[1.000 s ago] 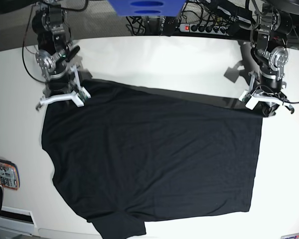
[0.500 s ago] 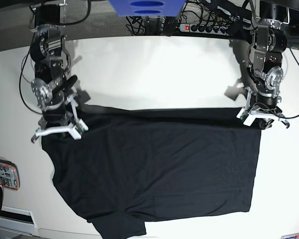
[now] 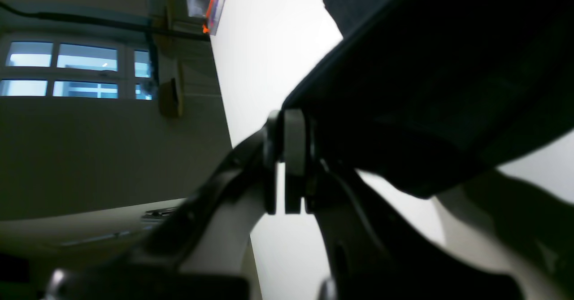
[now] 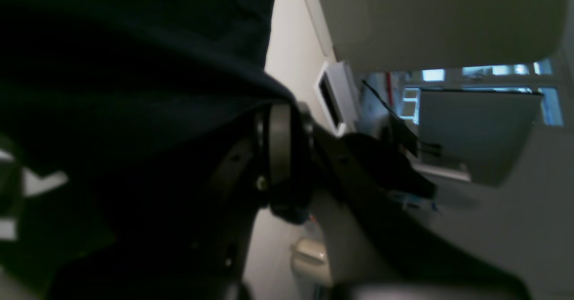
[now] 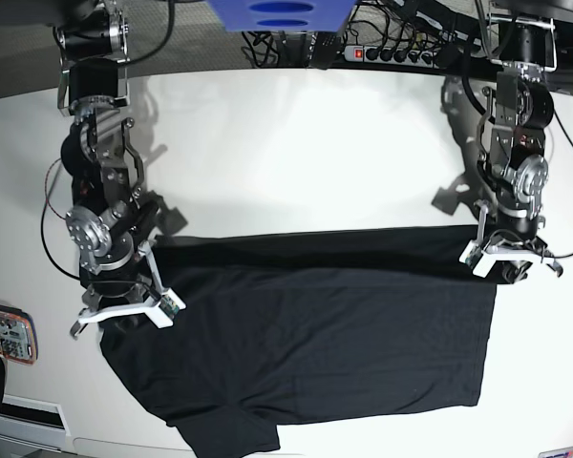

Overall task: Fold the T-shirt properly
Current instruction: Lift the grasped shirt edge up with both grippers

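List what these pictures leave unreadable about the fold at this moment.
- Base view: the T-shirt runs off the bottom edge, so its lower sleeve is cut off.
- Base view: the right hand and left hand cover the pinched corners.
- Wrist views: cloth is dark and blurred; layers cannot be counted.

Both arms reach down from the desk's far edge, the left tool (image 5: 512, 259) and right tool (image 5: 124, 312) each clamped tight.

Base view overhead, facing table (image 5: 296, 143); wrist views close, low; all share T-shirt (image 5: 306, 353).
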Motion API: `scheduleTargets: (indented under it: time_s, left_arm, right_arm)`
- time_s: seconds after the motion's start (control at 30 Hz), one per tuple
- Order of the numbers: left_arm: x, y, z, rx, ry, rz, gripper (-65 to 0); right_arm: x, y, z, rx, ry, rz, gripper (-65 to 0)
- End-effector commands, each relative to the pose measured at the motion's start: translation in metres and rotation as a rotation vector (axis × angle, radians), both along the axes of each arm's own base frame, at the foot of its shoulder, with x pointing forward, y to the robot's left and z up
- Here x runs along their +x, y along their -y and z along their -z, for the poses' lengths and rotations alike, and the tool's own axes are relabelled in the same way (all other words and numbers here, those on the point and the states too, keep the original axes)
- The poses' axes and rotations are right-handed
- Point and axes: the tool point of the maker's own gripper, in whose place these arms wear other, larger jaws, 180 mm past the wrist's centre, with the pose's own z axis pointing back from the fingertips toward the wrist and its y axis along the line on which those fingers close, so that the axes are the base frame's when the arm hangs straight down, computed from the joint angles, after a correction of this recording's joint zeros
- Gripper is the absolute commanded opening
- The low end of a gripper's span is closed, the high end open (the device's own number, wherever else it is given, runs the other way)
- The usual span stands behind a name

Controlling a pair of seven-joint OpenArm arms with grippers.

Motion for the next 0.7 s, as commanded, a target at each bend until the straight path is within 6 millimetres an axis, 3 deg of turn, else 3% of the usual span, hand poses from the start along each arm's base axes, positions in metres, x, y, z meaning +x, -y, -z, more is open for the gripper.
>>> scheduleTargets:
  time_s: [0.0, 0.1, 0.2, 0.3, 0.5, 0.67]
  left_arm:
    - [0.008, -0.009, -0.011, 0.026, 0.034, -0.015, -65.0]
    - [0.013, -0.021, 0.009, 0.025, -0.016, -0.043, -65.0]
    - [0.019, -0.01, 0.031, 0.017, -0.063, 0.003, -65.0]
    - [0.019, -0.007, 0.041, 0.012, -0.086, 0.014, -65.0]
    - [0.038, 0.005, 0.027, 0.015, -0.05, 0.045, -65.0]
    - [0.05, 0.004, 0.039, 0.005, -0.078, 0.035, -65.0]
  right_arm:
    - [0.004, 0.007, -0.003, -0.013, 0.011, 0.014, -65.0]
    - [0.002, 0.015, 0.03, -0.017, -0.082, 0.035, -65.0]
    - [0.002, 0.019, 0.057, -0.004, -0.145, 0.029, -65.0]
    - [0.013, 0.011, 0.065, 0.033, -0.157, 0.011, -65.0]
    - [0.036, 0.009, 0.076, 0.05, -0.198, 0.021, -65.0]
    - [0.051, -0.001, 0.091, 0.022, -0.258, -0.013, -65.0]
